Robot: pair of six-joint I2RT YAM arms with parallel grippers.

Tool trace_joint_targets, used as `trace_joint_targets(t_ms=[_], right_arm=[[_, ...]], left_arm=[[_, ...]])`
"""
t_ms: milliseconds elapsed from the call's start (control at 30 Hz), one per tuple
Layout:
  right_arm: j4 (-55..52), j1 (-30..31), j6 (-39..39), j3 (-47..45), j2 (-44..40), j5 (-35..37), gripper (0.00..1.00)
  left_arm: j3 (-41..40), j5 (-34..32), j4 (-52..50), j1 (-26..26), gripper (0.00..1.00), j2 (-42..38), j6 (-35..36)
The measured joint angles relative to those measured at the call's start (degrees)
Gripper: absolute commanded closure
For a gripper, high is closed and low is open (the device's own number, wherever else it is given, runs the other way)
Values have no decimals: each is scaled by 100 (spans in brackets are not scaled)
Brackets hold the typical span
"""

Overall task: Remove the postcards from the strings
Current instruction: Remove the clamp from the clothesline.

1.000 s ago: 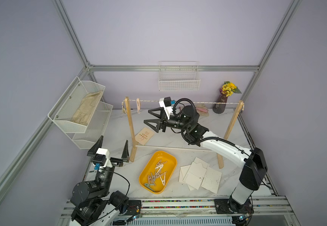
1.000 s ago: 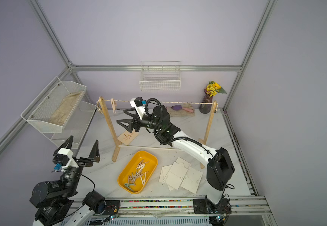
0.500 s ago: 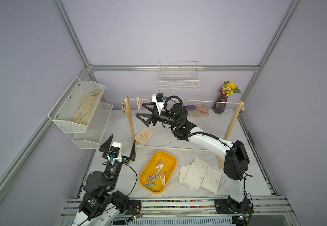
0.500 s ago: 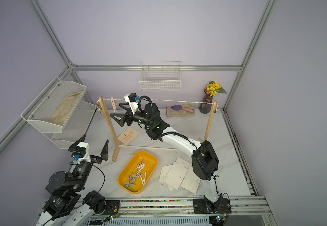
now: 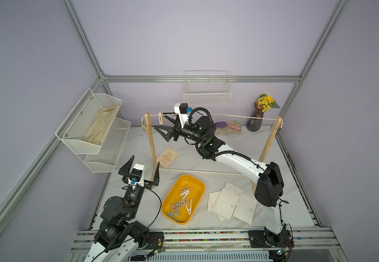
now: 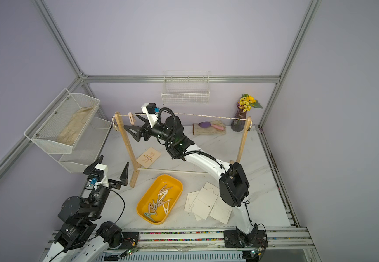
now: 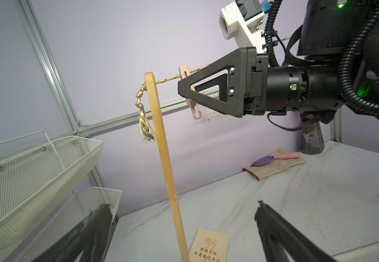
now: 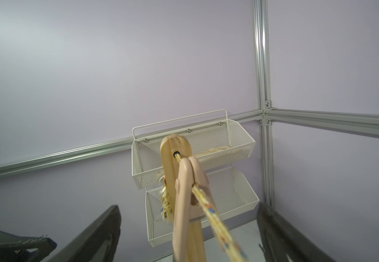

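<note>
1. Lower left of both top views: your left gripper [image 5: 142, 166] stands wide open and holds nothing. It has come down and in toward the left post [image 5: 152, 145] since a second ago.
2. Upper centre-left: your right gripper [image 6: 131, 123] has slid left along the rope [image 5: 240, 116] from mid-span. Its jaws now stand apart on either side of the peach clothespin [image 5: 160, 118], not yet squeezing it.
3. The right wrist view shows that pin biting the rope alone, with no card under it. I see no postcard left hanging, so this is likely cleanup of the last pin.
4. Just right of the post: the tan postcard [image 5: 167, 157] lies flat on the table [image 5: 188, 158], in the same spot as before.
5. Centre bottom: the yellow tray [image 5: 166, 202] of loose pins is unchanged.
6. Right of the tray: the cream postcards [image 5: 231, 202] lie in an untidy stack that hasn't moved.
</note>
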Motion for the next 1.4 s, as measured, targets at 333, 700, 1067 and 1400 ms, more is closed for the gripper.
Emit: trace_joint_targets(t_ms=[333, 700, 1067, 1400], right_arm=[[-92, 7, -83, 59, 72, -175, 49], [-92, 7, -107, 59, 74, -243, 79], [-289, 28, -417, -601, -173, -448, 81], [-1445, 109, -1158, -2380, -1410, -531, 77]], left_arm=[[-33, 2, 68, 0, 0, 15, 0], [-57, 7, 105, 0, 0, 44, 0], [-101, 13, 116, 4, 0, 44, 2], [-122, -9, 278, 20, 0, 42, 0]])
